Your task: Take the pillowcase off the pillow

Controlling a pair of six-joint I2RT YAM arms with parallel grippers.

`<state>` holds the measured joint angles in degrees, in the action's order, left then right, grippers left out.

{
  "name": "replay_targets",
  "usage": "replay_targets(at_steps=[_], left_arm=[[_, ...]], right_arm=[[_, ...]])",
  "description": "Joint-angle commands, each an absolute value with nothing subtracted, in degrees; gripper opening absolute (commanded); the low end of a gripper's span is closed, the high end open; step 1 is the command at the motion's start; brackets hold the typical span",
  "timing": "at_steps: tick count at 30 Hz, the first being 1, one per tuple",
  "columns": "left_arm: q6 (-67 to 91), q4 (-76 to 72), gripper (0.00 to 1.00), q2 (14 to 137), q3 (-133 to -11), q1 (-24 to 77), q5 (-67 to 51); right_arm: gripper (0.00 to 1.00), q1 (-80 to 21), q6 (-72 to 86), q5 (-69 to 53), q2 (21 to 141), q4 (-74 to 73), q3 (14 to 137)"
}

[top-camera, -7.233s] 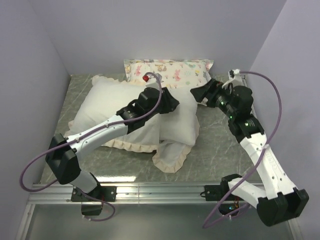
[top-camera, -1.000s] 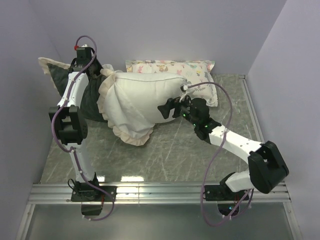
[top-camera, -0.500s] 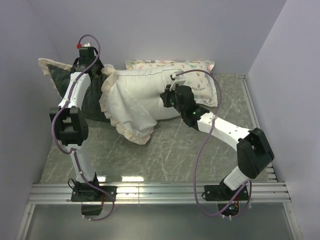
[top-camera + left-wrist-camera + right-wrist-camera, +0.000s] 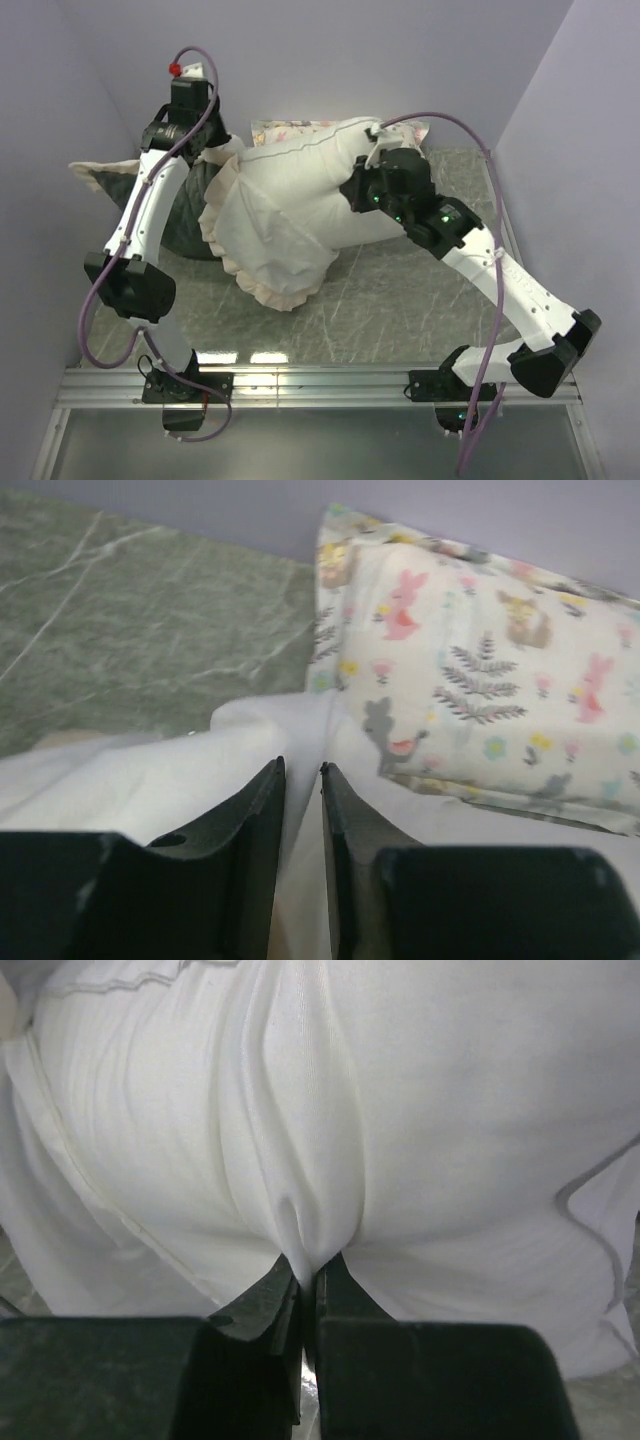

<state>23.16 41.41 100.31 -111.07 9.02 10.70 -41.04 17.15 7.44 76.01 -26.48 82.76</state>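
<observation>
Pillowcase [image 4: 185, 215]: at the back left of the desk [image 4: 400, 300], its top lifted, its dark grey face showing, its cream frill hanging toward the front.
Left end effector [image 4: 212, 138]: raised at the back left, its fingers almost together and pinching white cloth of the pillowcase.
Pillow [image 4: 330, 160]: white and plump, in mid-desk, with its left part against the frilled cover.
Printed pillow [image 4: 300, 128]: by the back wall, just behind the pillow and partly hidden.
Right end effector [image 4: 350, 192]: pressed together on a fold at the pillow's right end.
</observation>
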Motion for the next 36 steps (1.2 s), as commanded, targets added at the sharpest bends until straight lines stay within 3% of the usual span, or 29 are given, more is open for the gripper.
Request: replay_targets(at_steps=[1, 4, 5, 8, 10, 17, 26, 36], left_arm=[[20.8, 46.9, 0.28, 104.9, -120.9, 13.1, 12.4], [20.7, 51.0, 0.36, 110.5, -128.1, 15.3, 12.1], [20.7, 49.2, 0.51, 110.7, -128.2, 15.4, 10.6], [21.2, 44.8, 0.74, 108.2, -125.1, 15.4, 5.5], [21.4, 41.6, 0.80, 105.4, -124.2, 15.4, 5.3], [22.3, 30.8, 0.87, 91.1, -113.5, 15.4, 6.1], [24.3, 26.8, 0.87, 77.3, -85.3, 15.3, 11.7], [33.3, 10.0, 0.87, 66.2, -57.1, 16.2, -1.0]], right_arm=[[0.00, -36.2, 19.0, 3.8, 74.8, -29.4, 86.9], [0.00, -33.2, 19.2, 1.5, 77.2, -29.0, 85.0], [0.00, -29.9, 19.6, -2.2, 78.2, -28.7, 84.7], [0.00, -25.9, 20.7, -4.7, 82.6, -27.2, 82.8], [0.00, -24.9, 20.6, -3.5, 85.6, -26.9, 82.1], [0.00, -22.0, 20.9, -2.1, 93.2, -25.0, 83.6], [0.00, -21.7, 20.6, -1.8, 98.3, -26.0, 88.3], [0.00, -20.7, 20.7, -7.2, 102.0, -28.4, 95.2]])
